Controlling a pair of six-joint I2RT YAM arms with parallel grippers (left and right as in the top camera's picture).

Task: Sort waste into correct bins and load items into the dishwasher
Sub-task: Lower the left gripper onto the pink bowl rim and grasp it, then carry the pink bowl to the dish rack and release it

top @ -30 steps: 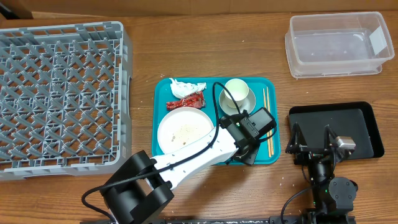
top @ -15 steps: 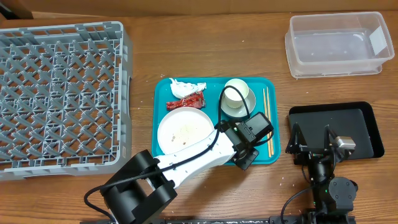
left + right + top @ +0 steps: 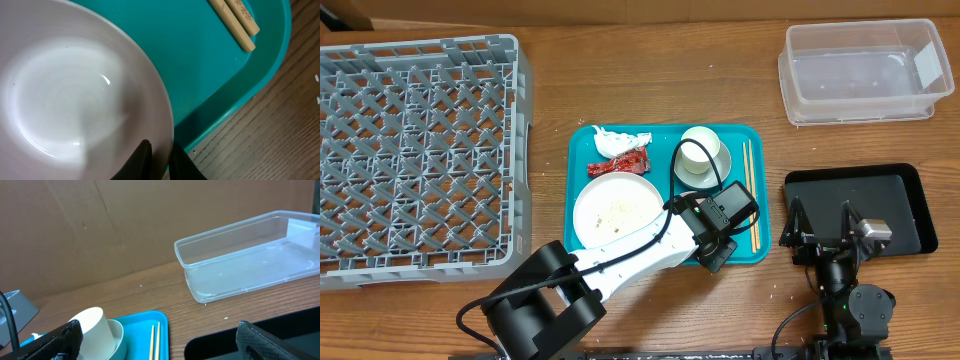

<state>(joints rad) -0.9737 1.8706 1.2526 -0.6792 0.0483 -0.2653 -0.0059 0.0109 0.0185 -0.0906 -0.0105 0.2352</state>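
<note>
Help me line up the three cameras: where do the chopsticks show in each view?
Overhead: the chopsticks lie along the right side of the teal tray, right of the cup.
Left wrist: only their ends show, at the top right.
Right wrist: bottom centre, right of the cup.
Shared landmark: the teal tray beneath them.
</note>
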